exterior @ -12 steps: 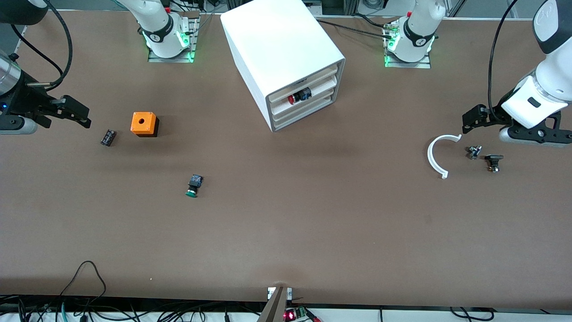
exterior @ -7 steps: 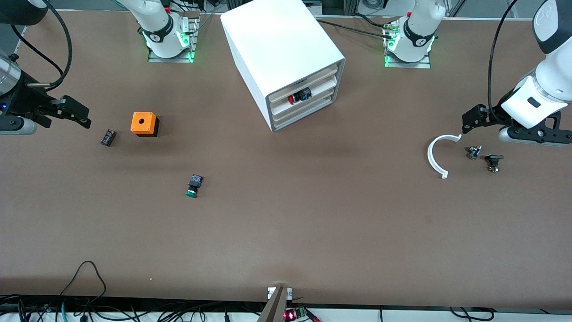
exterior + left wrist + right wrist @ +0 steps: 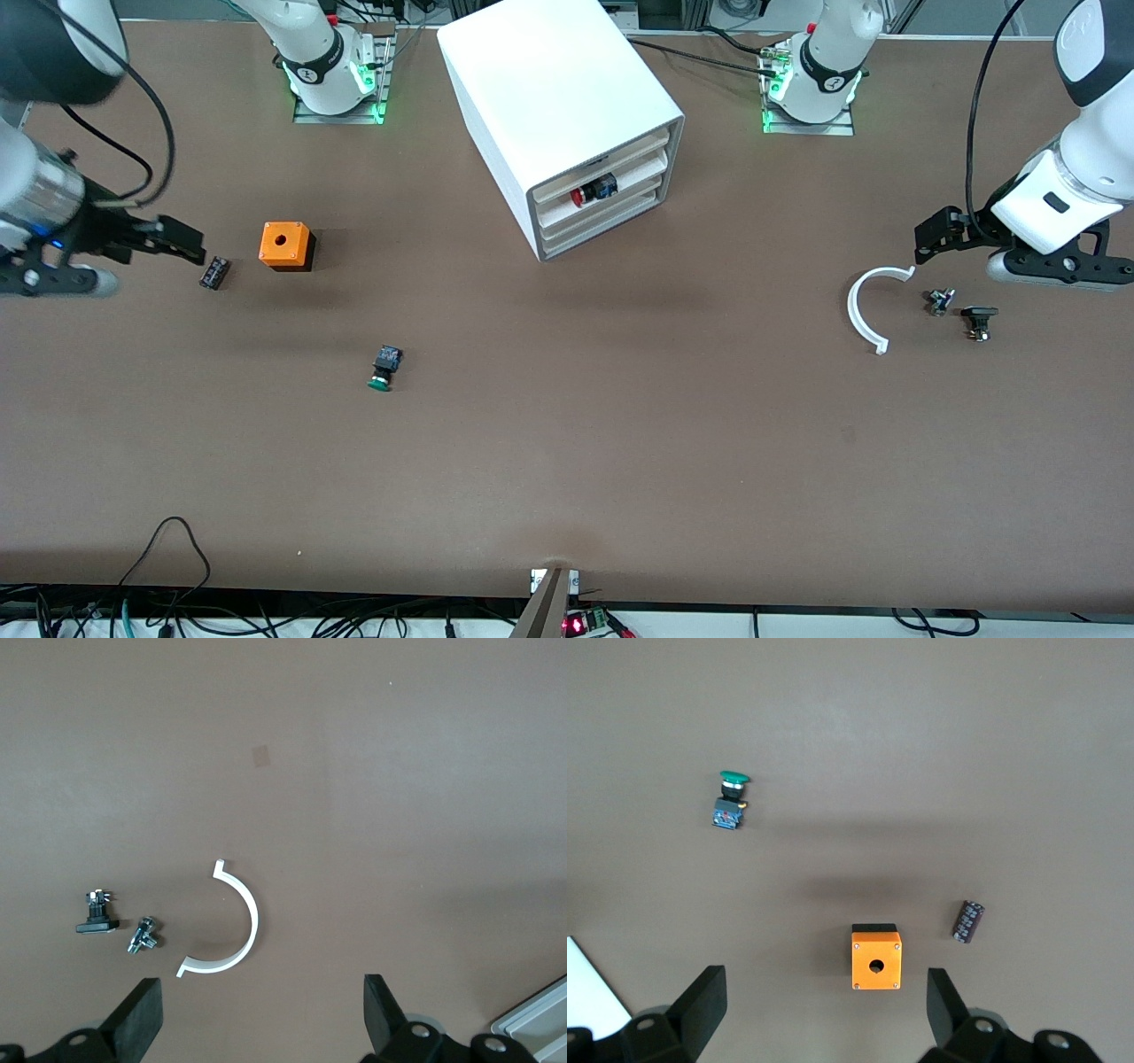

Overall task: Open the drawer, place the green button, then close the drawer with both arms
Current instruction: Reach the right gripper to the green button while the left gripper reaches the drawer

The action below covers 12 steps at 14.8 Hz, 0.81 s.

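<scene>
Brown tabletop [image 3: 620, 425] fills the front view. On it a white cabinet [image 3: 549, 97] stands between the two arm bases, all drawers pushed in; one drawer [image 3: 611, 206] sits just below the one with a red button [image 3: 592, 190]. The green button [image 3: 384, 368] lies on its side, nearer the camera than an orange cube [image 3: 285, 245] and a dark capacitor [image 3: 213, 272]. The right gripper [image 3: 182, 241] hangs over the table beside the capacitor. The left gripper [image 3: 939, 239] hangs over a white arc [image 3: 864, 310], beside two small metal parts [image 3: 941, 301].

From the left wrist, both fingers [image 3: 142, 1019] stand wide apart and empty above the arc [image 3: 235, 930].

From the right wrist, the fingers [image 3: 700, 1005] are spread wide, holding nothing, above the cube [image 3: 876, 958]; the button [image 3: 730, 800] lies apart.
</scene>
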Tool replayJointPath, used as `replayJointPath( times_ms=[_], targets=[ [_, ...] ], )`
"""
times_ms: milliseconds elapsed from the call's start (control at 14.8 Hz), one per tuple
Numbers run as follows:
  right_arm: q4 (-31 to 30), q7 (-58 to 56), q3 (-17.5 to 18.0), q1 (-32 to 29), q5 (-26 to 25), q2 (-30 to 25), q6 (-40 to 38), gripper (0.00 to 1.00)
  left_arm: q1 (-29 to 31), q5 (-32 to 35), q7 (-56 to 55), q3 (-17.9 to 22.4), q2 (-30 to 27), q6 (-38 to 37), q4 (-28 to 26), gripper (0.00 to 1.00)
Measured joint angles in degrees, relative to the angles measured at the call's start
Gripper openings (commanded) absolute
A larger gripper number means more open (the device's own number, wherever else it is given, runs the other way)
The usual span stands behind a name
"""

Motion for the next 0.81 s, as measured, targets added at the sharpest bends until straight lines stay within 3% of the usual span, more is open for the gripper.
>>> replayJointPath(
  times_ms=[203, 541, 811],
  targets=[
    [-0.1, 4.2, 0.3, 0.6, 0.1, 3.0, 3.0, 1.00, -0.4, -0.9, 0.0, -0.5, 0.0, -2.6, 0.1, 1.00],
    [-0.6, 18.5, 0.6, 5.8, 0.1, 10.6, 11.2, 1.00, -3.7, -9.3, 0.0, -1.8, 0.3, -10.7, 0.1, 1.00],
    [-0.7, 22.2, 0.7, 8.0, 1.0, 17.6, 17.6, 1.00, -5.5, -18.8, 0.0, -3.9, 1.5, -12.9, -0.1, 1.00]
  ],
)
